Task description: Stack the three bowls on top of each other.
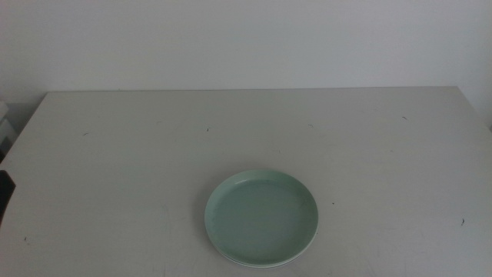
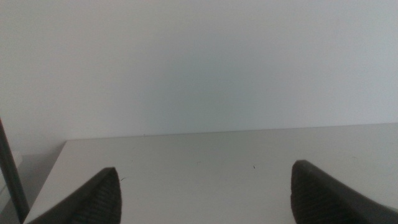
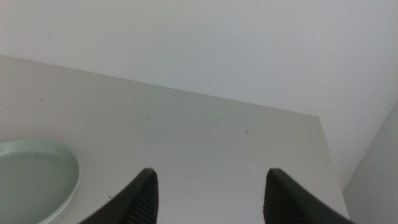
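White table (image 1: 115, 154), mint bowl (image 1: 261, 218) atop stack, beside spread right claw (image 3: 211, 193), left claw (image 2: 205, 196) spread

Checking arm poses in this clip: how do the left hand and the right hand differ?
The left hand has its jaws spread wider than the right hand. The right hand's camera sees the mint green bowl; the left hand's sees only table and wall. Shared: both are open, hold nothing, and are out or nearly out of the middle view.
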